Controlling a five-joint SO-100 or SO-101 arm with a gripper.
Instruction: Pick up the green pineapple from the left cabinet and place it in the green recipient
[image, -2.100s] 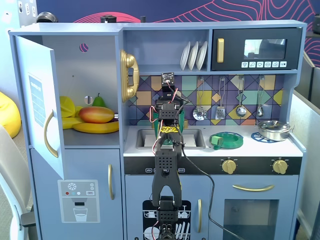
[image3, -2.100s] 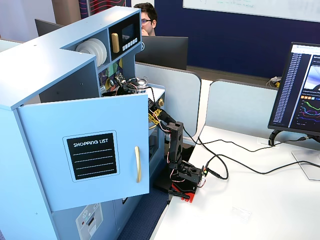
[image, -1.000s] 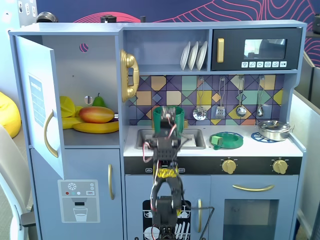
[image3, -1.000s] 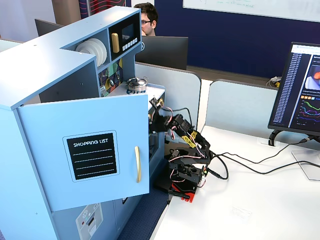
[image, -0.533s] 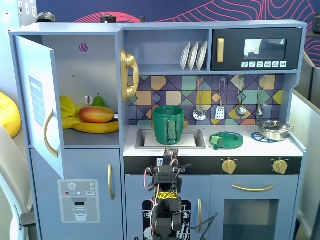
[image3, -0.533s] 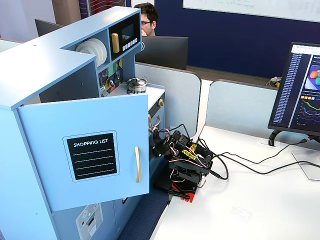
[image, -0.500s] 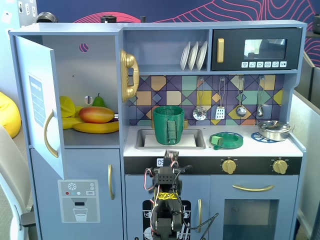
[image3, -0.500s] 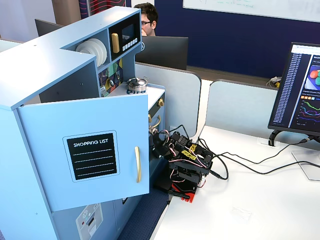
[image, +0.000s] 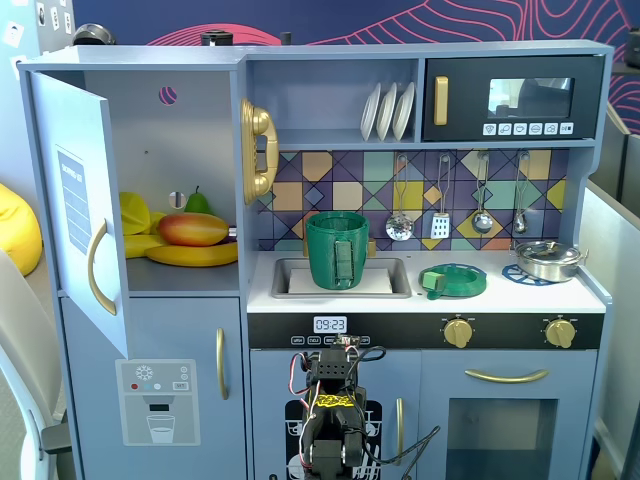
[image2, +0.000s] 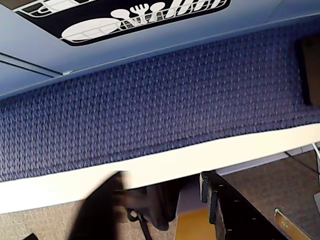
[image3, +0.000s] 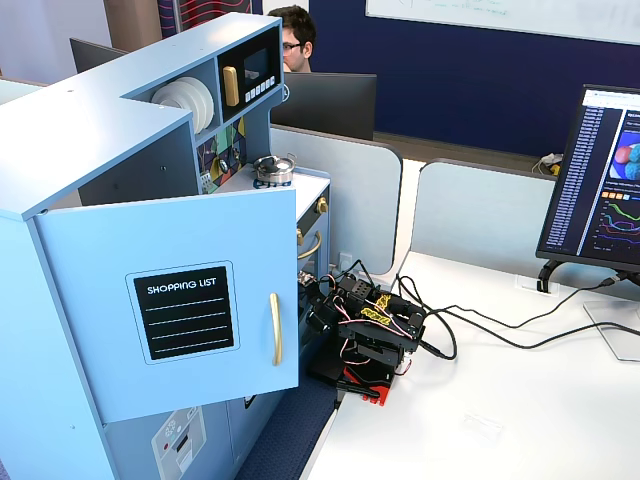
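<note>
The green recipient, a dark-green pot with a strap handle, stands upright in the sink. The green pineapple shows in no view. The left cabinet has its door swung open; on its shelf lie a mango, a banana and a pear. My arm is folded low in front of the kitchen's lower doors, well below the pot. In the wrist view my gripper points at blue carpet and a white table edge, its fingers apart with nothing between them; the left finger is blurred.
A flat green ring lies on the counter right of the sink and a metal pan on the hob. The black microwave is at the top right. Cables run from the arm's base across the white desk towards a monitor.
The arm has drawn back from over the sink and folded down in front of the lower doors. The pot, covered by the arm before, now shows in full.
</note>
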